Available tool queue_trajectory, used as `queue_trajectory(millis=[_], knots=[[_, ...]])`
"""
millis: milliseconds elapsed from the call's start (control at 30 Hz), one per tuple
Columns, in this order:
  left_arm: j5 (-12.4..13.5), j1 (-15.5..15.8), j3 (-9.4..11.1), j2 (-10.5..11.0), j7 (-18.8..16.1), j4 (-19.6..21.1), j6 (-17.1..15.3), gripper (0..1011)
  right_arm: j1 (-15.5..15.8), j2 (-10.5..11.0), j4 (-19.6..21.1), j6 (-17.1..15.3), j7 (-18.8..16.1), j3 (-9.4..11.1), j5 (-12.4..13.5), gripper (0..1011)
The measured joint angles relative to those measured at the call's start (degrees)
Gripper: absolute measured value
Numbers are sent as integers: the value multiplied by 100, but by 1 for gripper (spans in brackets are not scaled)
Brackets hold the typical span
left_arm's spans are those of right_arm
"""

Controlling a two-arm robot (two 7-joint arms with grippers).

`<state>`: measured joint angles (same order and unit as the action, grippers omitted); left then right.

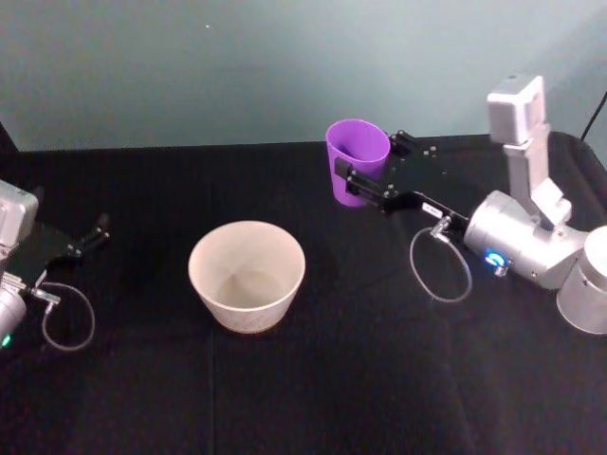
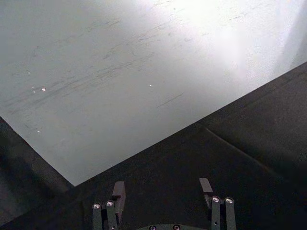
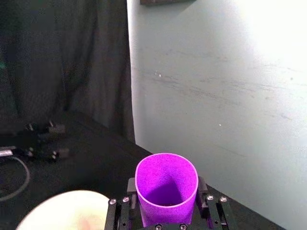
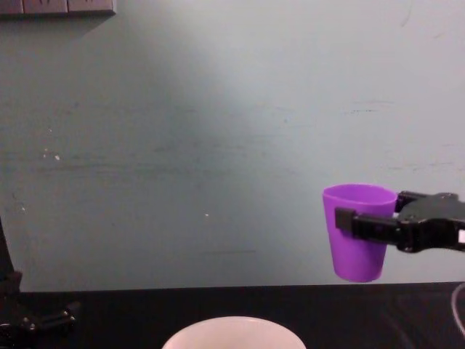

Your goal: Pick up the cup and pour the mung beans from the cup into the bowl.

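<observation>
Right gripper (image 1: pixel 370 159) clamps the upright cup (image 1: pixel 353 152) mid-wall, clear of the table (image 1: pixel 379 379); light, slick plastic, likely to slip when tipped. Left gripper (image 2: pixel 162 189) parked, fingers apart

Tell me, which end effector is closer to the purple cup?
The right. The right end effector grips the cup, holding it clear of the table; the left end effector sits open at the table's far left, beyond the bowl.

Black-draped table (image 1: pixel 313 398), scuffed pale teal wall (image 4: pixel 182 131) behind it, grey plates (image 4: pixel 58 6) high on it, dark curtain (image 3: pixel 62 57) alongside
</observation>
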<state>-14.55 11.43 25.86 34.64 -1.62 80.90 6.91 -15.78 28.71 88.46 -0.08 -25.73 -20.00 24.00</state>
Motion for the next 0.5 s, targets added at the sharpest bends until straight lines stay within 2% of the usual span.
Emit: queue_trajectory(millis=[300, 333, 433, 467, 500], knots=[[0, 0, 0, 0, 0, 0, 0, 1000, -170, -103, -426, 609, 137, -299, -972, 718], [0, 0, 0, 0, 0, 0, 0, 1000, -181, -92, -474, 741, 181, -352, -1192, 718], [0, 0, 0, 0, 0, 0, 0, 1000, -192, -72, -528, 925, 279, -435, -1543, 718], [0, 0, 0, 0, 0, 0, 0, 1000, -200, -51, -549, 1048, 367, -496, -1813, 718], [0, 0, 0, 0, 0, 0, 0, 1000, -205, -40, -558, 1104, 406, -530, -1943, 718]])
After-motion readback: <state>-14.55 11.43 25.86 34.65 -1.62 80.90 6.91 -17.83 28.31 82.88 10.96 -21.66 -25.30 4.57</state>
